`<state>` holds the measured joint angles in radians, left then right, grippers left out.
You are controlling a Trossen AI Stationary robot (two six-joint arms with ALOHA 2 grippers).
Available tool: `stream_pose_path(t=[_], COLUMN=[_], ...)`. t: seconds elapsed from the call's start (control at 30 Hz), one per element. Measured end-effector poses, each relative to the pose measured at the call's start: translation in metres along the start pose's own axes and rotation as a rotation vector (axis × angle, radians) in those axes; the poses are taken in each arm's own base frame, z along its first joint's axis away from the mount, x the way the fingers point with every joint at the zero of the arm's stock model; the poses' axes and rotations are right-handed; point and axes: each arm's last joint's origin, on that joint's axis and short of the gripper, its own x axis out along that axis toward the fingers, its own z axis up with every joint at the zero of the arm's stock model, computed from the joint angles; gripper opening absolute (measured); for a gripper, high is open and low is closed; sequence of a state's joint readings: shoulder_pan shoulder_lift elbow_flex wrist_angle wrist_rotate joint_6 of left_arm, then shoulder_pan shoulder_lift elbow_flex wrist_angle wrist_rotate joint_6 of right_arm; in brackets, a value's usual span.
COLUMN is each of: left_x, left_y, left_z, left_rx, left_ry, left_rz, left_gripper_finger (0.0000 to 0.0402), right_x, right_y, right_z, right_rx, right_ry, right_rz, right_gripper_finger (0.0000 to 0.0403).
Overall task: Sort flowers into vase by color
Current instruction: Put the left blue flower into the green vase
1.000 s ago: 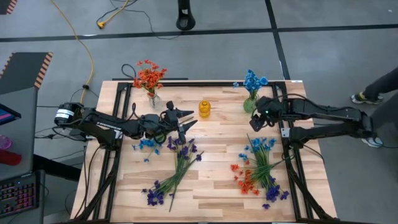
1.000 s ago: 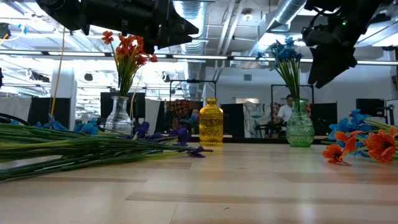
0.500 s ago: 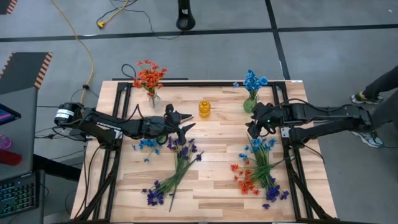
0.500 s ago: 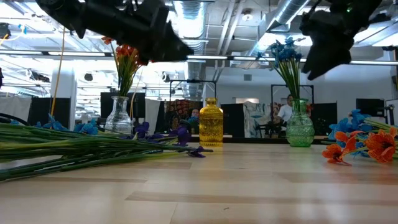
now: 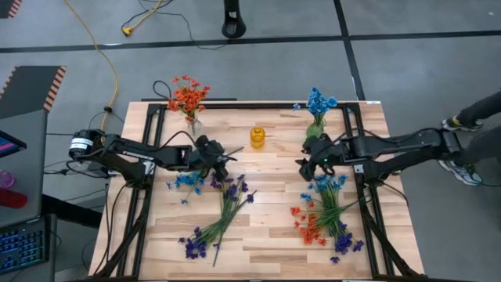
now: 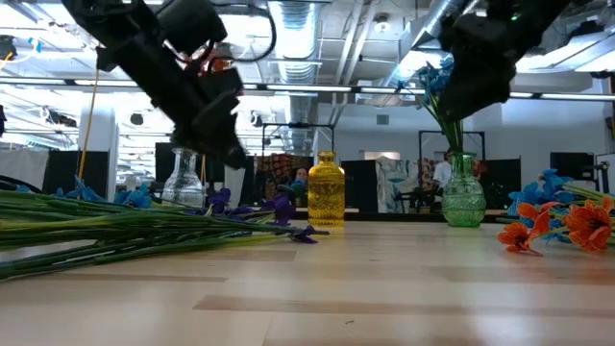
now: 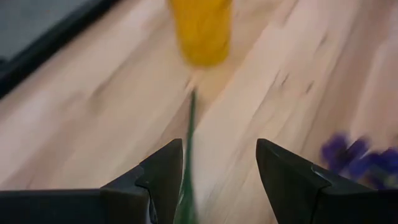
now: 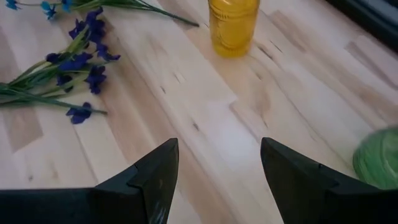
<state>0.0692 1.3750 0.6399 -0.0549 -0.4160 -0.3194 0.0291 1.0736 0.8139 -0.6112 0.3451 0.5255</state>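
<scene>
Three vases stand along the far side: a clear vase [image 5: 191, 121] with orange-red flowers [image 5: 186, 94], a yellow vase [image 5: 257, 137] with nothing in it, and a green vase [image 5: 315, 131] with blue flowers [image 5: 319, 102]. A blue sprig [image 5: 183, 182] and purple sprigs [image 5: 223, 205] lie flat left of centre. A mixed bunch [image 5: 325, 213] lies on the right. My left gripper [image 5: 222, 157] is open, tipped down over a thin green stem [image 7: 188, 149] that points at the yellow vase [image 7: 200, 28]. My right gripper [image 5: 304, 164] is open above bare table, between the yellow vase [image 8: 233, 25] and the green vase [image 8: 376, 158].
The table's black frame rails [image 5: 368, 188] run along both sides under the arms. Bare wood [image 5: 270, 196] lies between the two flower heaps. A person's leg and shoe [image 5: 462, 119] show on the floor past the table's right edge.
My left gripper has tipped its fingers downward and sunk toward the table, drawing back a little toward the left edge, over the stem. My right gripper has moved away from the green vase, toward the table's left and near edges. The flowers have stayed put.
</scene>
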Motion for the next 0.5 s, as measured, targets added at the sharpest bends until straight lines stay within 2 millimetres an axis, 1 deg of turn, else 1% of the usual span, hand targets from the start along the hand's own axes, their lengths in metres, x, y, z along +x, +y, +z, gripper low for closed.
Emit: stream_pose_path(t=[0.13, 0.37, 0.5], left_x=[0.001, 0.004, 0.005], left_y=[0.007, 0.014, 0.018], left_z=[-0.009, -0.027, -0.031], left_rx=[-0.009, 0.000, 0.007], left_ry=[0.093, 0.167, 0.202], left_rz=[0.042, 0.046, 0.060], left_gripper_finger=[0.0192, 0.0192, 0.0192], right_x=[0.015, 0.036, 0.045], right_y=[0.009, 0.022, 0.027], right_z=[0.005, 0.013, 0.014], right_rx=[-0.059, -0.124, -0.151], right_ry=[-0.029, -0.099, -0.111], right_rz=[0.014, 0.046, 0.051], right_gripper_finger=[0.0256, 0.0256, 0.0256])
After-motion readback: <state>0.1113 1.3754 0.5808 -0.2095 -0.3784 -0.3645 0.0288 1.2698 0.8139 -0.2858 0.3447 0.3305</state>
